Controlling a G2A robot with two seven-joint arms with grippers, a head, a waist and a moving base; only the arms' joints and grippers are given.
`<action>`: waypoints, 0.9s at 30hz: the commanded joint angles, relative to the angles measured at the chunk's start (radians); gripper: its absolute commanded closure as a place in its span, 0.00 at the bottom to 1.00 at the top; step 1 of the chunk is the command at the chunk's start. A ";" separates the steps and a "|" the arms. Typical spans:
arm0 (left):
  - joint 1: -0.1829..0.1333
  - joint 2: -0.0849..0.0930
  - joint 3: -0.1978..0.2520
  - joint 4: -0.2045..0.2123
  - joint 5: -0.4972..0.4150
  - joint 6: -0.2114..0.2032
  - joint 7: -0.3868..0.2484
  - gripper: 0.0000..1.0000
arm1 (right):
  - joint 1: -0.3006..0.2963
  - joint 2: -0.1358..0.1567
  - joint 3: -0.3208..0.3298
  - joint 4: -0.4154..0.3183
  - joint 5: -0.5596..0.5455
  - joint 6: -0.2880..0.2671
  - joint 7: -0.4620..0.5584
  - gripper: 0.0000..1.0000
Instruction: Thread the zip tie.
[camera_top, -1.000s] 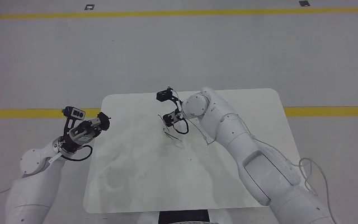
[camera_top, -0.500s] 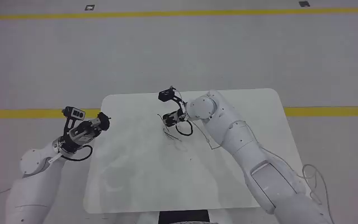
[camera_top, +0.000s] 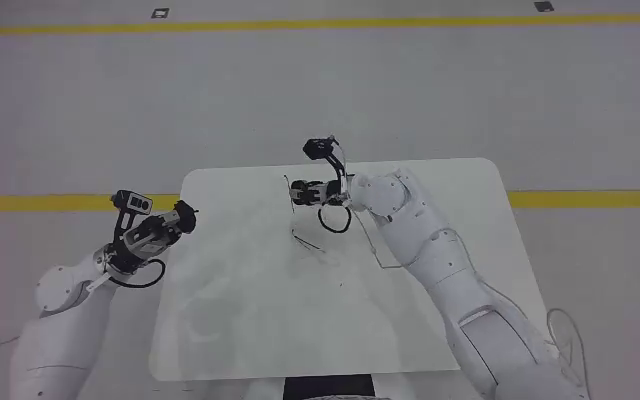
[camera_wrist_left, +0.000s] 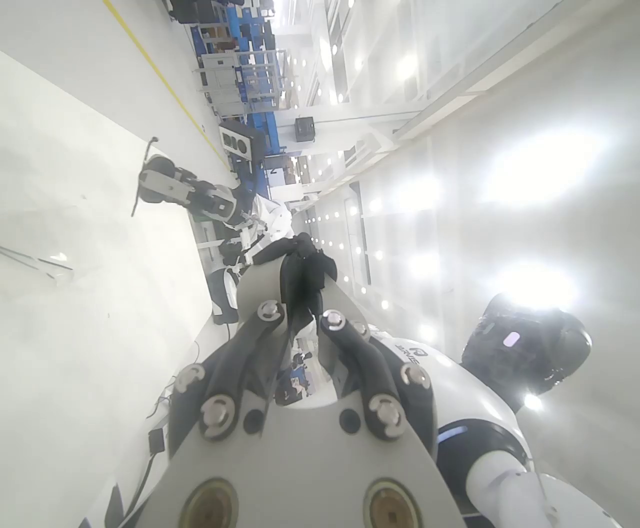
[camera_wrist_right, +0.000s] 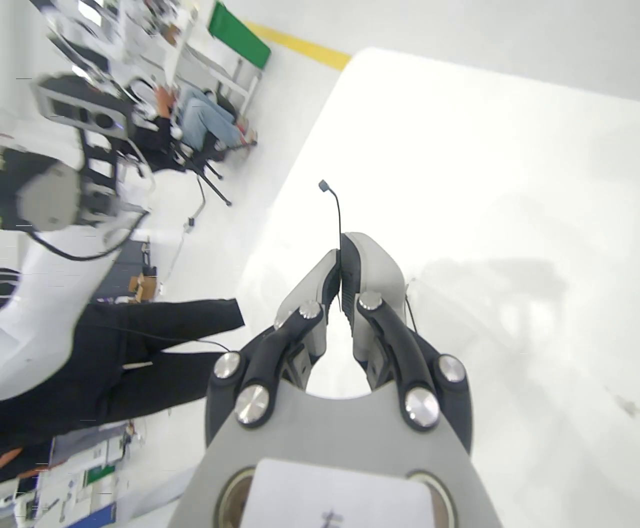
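My right gripper (camera_wrist_right: 341, 250) is shut on a thin black zip tie (camera_wrist_right: 336, 207); the strap runs out past the fingertips and ends in its small square head. From above, this gripper (camera_top: 300, 190) hangs over the far middle of the white table (camera_top: 450, 200) with the zip tie (camera_top: 289, 192) upright in it. The left wrist view shows the same gripper (camera_wrist_left: 150, 182) and tie (camera_wrist_left: 141, 180) farther off. My left gripper (camera_top: 190, 212) is beyond the table's left edge, its black fingertips (camera_wrist_left: 302, 265) pressed together with a small dark thing between them.
A second thin dark strand (camera_top: 310, 242) lies on the table near its middle, beside a small clear piece (camera_wrist_left: 47, 264). A thin cable (camera_top: 368, 245) trails from the right arm over the tabletop. Yellow floor lines run behind the table.
My right gripper has risen from the table's middle with the zip tie and swung toward the far edge, turning its wrist. The left arm has kept still.
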 joint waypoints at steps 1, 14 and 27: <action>0.000 0.000 0.000 0.000 0.000 0.000 0.000 1.00 | -0.054 0.006 0.021 -0.073 0.035 0.024 -0.032 1.00; 0.000 0.000 0.000 0.000 0.000 0.000 0.000 1.00 | -0.182 0.016 0.064 -0.212 0.222 0.077 -0.109 1.00; 0.011 -0.018 0.039 -0.044 0.034 -0.003 0.102 1.00 | -0.219 0.004 0.026 -0.273 0.211 0.107 -0.322 1.00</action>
